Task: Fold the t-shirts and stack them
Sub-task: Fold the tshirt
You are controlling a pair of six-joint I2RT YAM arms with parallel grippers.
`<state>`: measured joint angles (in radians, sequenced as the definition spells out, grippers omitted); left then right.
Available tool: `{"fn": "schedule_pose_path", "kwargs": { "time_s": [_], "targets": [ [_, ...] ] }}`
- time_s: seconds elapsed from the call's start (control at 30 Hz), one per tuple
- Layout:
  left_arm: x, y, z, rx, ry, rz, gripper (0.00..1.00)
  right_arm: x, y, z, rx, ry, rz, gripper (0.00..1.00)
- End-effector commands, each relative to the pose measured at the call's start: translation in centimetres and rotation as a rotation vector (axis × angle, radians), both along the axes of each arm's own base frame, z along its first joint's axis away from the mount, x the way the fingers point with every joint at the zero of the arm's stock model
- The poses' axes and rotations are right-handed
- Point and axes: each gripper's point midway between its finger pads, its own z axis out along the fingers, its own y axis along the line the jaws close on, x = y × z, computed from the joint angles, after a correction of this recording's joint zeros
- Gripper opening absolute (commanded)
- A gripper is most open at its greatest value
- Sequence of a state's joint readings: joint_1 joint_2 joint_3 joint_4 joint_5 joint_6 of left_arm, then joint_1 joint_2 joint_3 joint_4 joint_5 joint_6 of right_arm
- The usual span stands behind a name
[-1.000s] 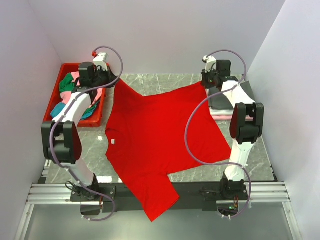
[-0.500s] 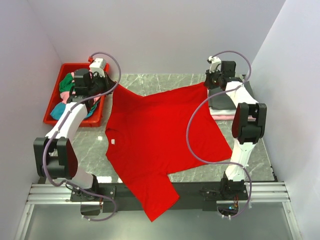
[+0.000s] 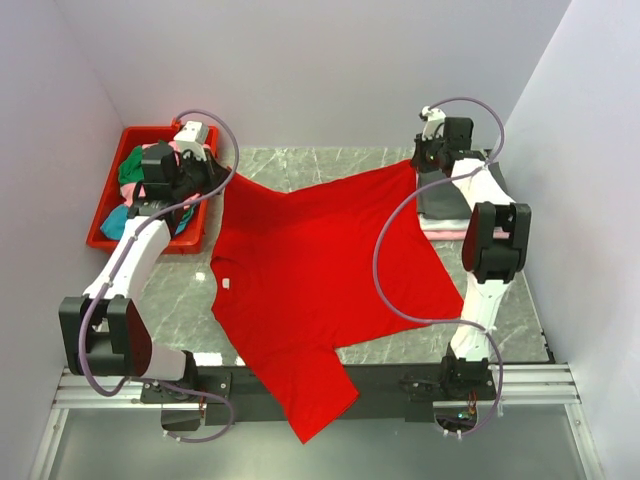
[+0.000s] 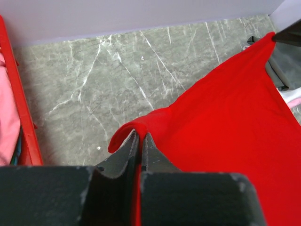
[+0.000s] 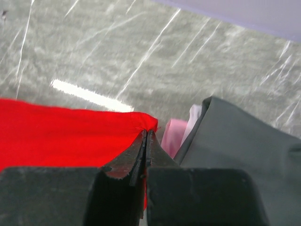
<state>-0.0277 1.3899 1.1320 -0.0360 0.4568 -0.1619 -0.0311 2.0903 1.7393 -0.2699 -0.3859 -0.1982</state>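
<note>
So on the far left we've got the red bin (image 3: 103,210) with a heap of tees (image 3: 132,168) in it, green, pink and teal showing. Just beside it the left gripper (image 4: 140,135) is pinched tight on 1 far corner of the big red t-shirt (image 3: 320,260), lifting that bit off the marble table (image 3: 300,165). The shirt's spread across the middle, near end draped over the front edge. On the right, the right gripper (image 5: 146,133) is clamped on the other far corner, right next to a folded dark grey tee (image 5: 235,146) sitting on a white one, with a pink one (image 5: 170,134) below
</note>
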Motion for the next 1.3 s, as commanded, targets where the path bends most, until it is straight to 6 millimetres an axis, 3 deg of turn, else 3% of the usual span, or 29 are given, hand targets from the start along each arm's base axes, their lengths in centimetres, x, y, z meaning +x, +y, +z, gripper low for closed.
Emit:
{"fn": "schedule_pose_path", "kwargs": {
  "time_s": [0.0, 0.5, 1.27],
  "targets": [
    [-0.8, -0.3, 1.8, -0.011, -0.050, -0.018, 0.01, 2.3, -0.4, 2.2, 0.010, -0.061, -0.044, 0.00],
    [-2.1, -1.0, 2.8, -0.042, -0.056, -0.050, 0.01, 5.2, -1.0, 1.2, -0.032, -0.062, -0.150, 0.00],
    [-6.1, -0.8, 2.1, -0.034, -0.054, -0.042, 0.01, 3.7, -0.1, 0.2, -0.009, -0.052, -0.104, 0.00]
  ]
}}
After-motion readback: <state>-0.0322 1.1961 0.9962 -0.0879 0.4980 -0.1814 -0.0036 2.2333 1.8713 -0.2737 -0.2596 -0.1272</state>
